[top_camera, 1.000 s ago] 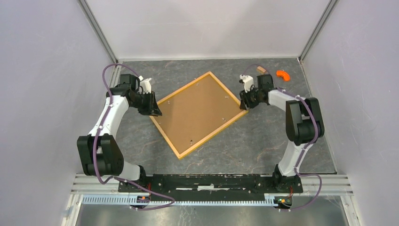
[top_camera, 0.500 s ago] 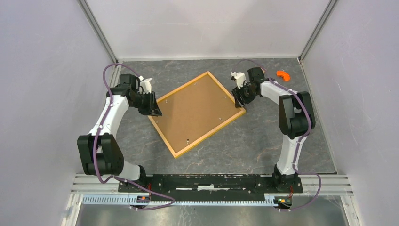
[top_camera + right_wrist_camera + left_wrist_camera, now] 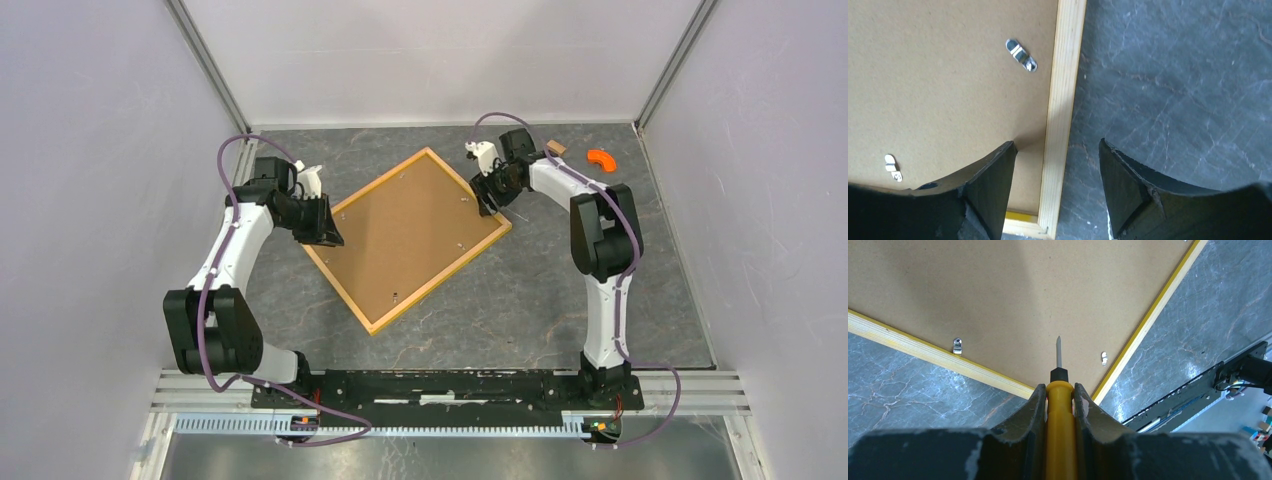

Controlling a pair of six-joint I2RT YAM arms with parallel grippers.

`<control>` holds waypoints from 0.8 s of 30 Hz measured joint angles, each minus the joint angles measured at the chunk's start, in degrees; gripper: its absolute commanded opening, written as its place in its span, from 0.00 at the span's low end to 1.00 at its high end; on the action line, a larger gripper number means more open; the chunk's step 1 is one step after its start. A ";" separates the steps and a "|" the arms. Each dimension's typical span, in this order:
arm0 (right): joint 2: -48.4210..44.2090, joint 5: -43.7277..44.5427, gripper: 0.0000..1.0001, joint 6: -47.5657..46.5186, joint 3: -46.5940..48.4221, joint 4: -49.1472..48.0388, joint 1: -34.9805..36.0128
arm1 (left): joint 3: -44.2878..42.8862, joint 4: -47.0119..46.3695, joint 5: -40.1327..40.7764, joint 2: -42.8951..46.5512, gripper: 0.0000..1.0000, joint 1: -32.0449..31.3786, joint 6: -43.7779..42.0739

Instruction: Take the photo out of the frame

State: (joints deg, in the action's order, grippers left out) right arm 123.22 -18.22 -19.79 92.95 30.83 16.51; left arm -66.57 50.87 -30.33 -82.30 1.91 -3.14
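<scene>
The frame [image 3: 345,295] lies face down on the table, turned like a diamond, its brown board back [image 3: 405,235] up with small metal clips [image 3: 1021,54]. The photo is hidden under the board. My left gripper [image 3: 328,235] is at the frame's left edge, shut on a yellow-handled screwdriver [image 3: 1060,430] whose tip points over the board between two clips [image 3: 957,345]. My right gripper [image 3: 488,195] is open and straddles the frame's light wood right edge [image 3: 1063,100], one finger [image 3: 990,185] over the board, the other over the table.
An orange curved piece [image 3: 601,158] and a small tan block [image 3: 555,148] lie at the back right of the grey stone-pattern table. Grey walls close in on the left, back and right. The arm mounting rail [image 3: 450,385] runs along the near edge.
My right gripper has moved left and back along the frame's right edge. The frame has slid and turned a little to the left with it. The left arm has not moved.
</scene>
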 measured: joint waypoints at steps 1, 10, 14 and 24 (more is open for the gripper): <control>0.50 -0.17 0.68 0.04 0.79 0.02 0.09 | 0.00 0.00 0.00 0.00 0.02 0.00 0.00; 5.20 -0.81 0.42 1.27 7.52 1.31 0.76 | -0.02 0.00 0.17 0.00 0.02 0.00 0.00; 5.86 -0.26 0.23 1.68 8.46 1.07 0.90 | -0.39 0.15 0.57 -0.09 0.02 0.00 -0.42; -1.92 1.09 0.00 5.60 -5.25 -7.58 -1.79 | -2.95 1.77 3.54 -0.68 0.02 0.00 -3.28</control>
State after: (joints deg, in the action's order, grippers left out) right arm 121.30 -17.12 -14.20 87.70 23.24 14.72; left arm -69.52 52.64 -26.79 -82.98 1.91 -6.42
